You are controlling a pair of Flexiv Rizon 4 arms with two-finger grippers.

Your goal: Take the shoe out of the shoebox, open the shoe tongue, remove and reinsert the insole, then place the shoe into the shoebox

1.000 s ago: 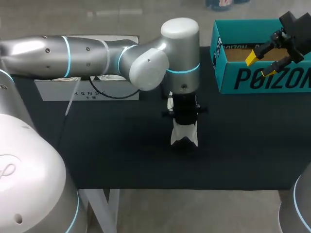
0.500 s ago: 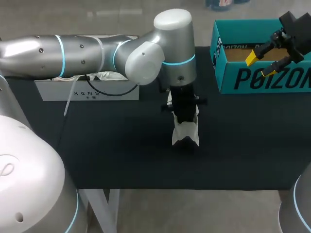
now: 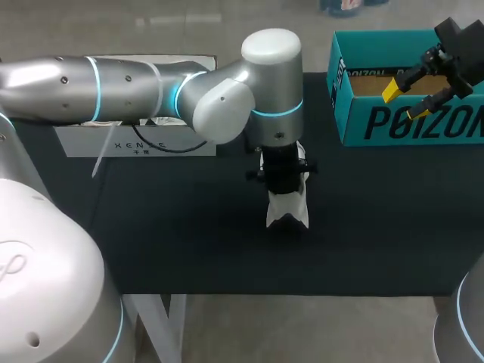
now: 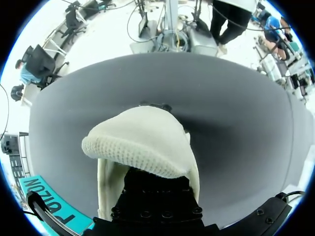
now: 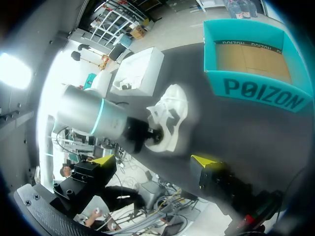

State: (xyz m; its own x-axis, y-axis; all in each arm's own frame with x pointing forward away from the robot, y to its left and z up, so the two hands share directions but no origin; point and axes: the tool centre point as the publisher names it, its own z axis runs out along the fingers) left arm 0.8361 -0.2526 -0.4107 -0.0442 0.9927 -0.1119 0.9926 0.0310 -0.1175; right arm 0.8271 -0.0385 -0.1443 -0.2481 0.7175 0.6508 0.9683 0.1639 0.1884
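A white shoe [image 3: 286, 209] stands on the black table in the middle of the head view. My left gripper [image 3: 283, 180] comes straight down onto its top. In the left wrist view the shoe's cream knit upper [image 4: 140, 145] lies over the left gripper [image 4: 155, 194], hiding its tips; it is shut on the shoe. The teal shoebox [image 3: 408, 125] stands open at the back right, with only brown card showing inside. My right gripper [image 3: 405, 100] hovers open over the box's front wall. From the right wrist view the shoe [image 5: 172, 115] and shoebox [image 5: 253, 91] lie ahead of the right gripper [image 5: 153, 160].
A white box [image 3: 136, 142] with a black cable across it sits at the back left, behind my left arm [image 3: 136, 83]. The black table [image 3: 189, 242] ends at its front edge just below the shoe.
The left arm's wrist has swung a little to the side and back, and the shoe shifted slightly with it. The right arm has stayed still.
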